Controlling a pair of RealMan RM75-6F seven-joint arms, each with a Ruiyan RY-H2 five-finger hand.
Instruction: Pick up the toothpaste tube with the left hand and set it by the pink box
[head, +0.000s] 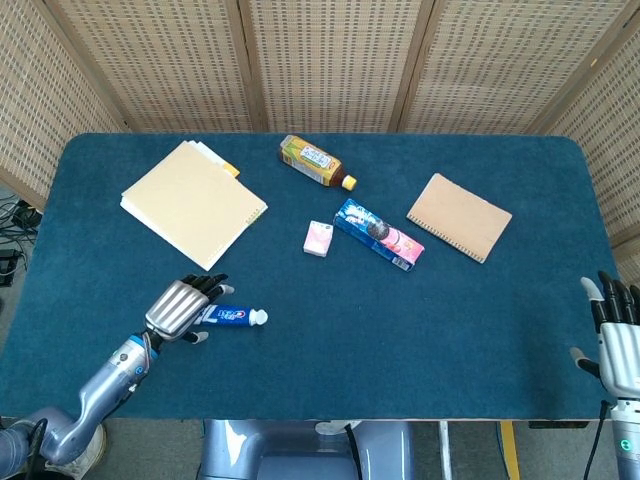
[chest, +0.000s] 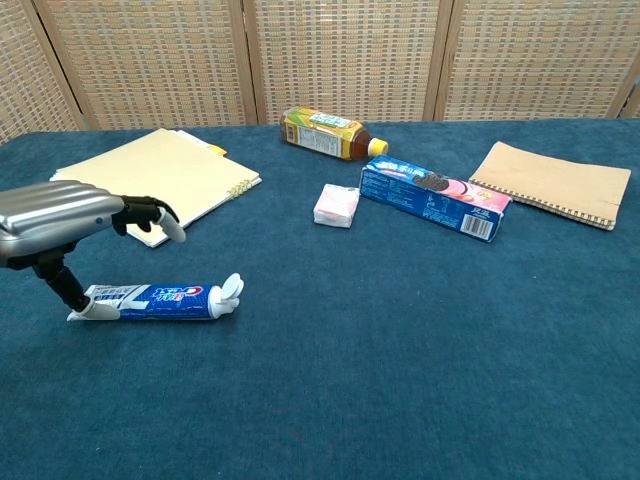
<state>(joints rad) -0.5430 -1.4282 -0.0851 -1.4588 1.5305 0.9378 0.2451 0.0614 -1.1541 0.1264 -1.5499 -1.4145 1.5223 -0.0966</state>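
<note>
The toothpaste tube (head: 226, 316) is white and blue with lettering along its side, and it lies flat on the blue bench (head: 330, 370) near the front left. Its white cap points right and its crimped tail points left, under the left hand (head: 180, 306), which hovers over that end with fingers spread. In the chest view the tube (chest: 155, 300) rests full length on the cloth, the thumb tip down at its tail. The pink box (head: 318, 238) is small, pale pink and white, lying flat near mid-bench, well apart from the tube.
</note>
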